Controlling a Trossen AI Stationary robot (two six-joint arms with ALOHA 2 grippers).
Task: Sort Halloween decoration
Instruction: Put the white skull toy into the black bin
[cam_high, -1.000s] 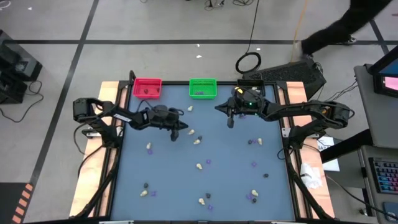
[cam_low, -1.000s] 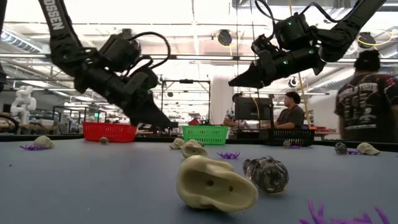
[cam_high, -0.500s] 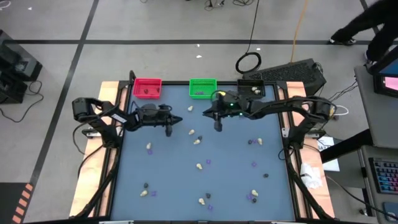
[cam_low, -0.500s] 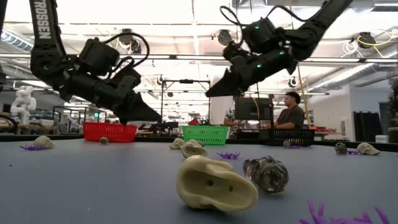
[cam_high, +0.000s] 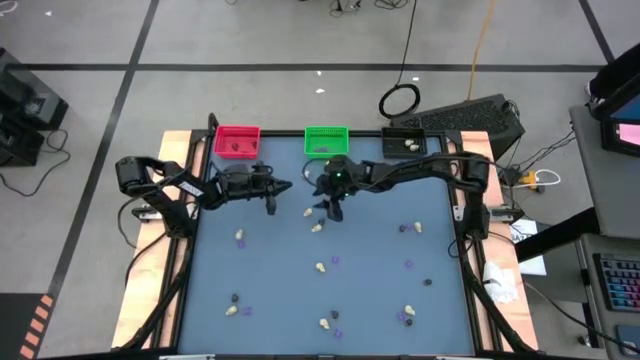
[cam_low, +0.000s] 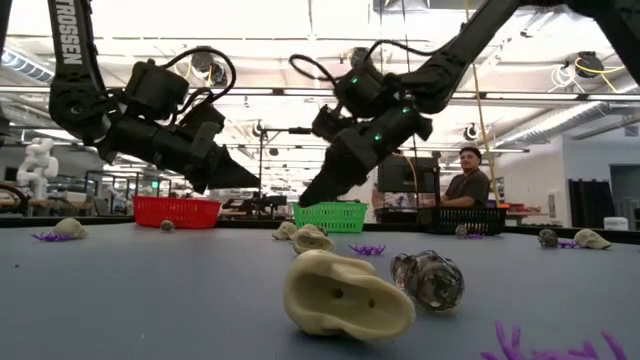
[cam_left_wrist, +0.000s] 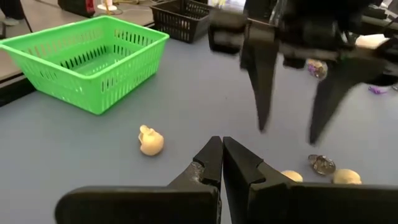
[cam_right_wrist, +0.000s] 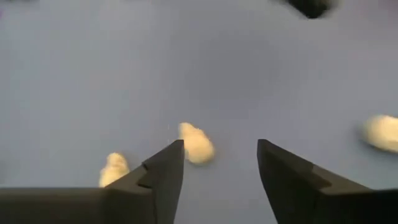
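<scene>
Halloween decoration trinkets lie scattered on the blue table top (cam_high: 380, 290): cream-white lumps (cam_high: 318, 227), dark lumps (cam_high: 427, 282) and purple bits (cam_high: 408, 265). My right gripper (cam_high: 329, 211) hangs open, slanting down just above the table, over two cream lumps (cam_right_wrist: 196, 143) near the table's middle, and touches nothing. My left gripper (cam_high: 276, 190) hovers shut and holds nothing, nearly level, left of it. A cream skull-shaped lump (cam_left_wrist: 151, 140) lies beyond the left fingertips, near the green bin (cam_left_wrist: 93, 59).
Red bin (cam_high: 237, 141), green bin (cam_high: 326, 141) and black bin (cam_high: 405, 143) stand in a row along the table's far edge. A large cream lump (cam_low: 345, 295) and a dark one (cam_low: 428, 278) lie near the front edge. A person (cam_low: 467, 185) stands beyond the table.
My right gripper has swung toward the table's left and sunk toward the cream lumps near the middle, tipping further down, and it has opened. My left gripper has drifted a little toward the far edge and tipped up toward level, staying shut.
</scene>
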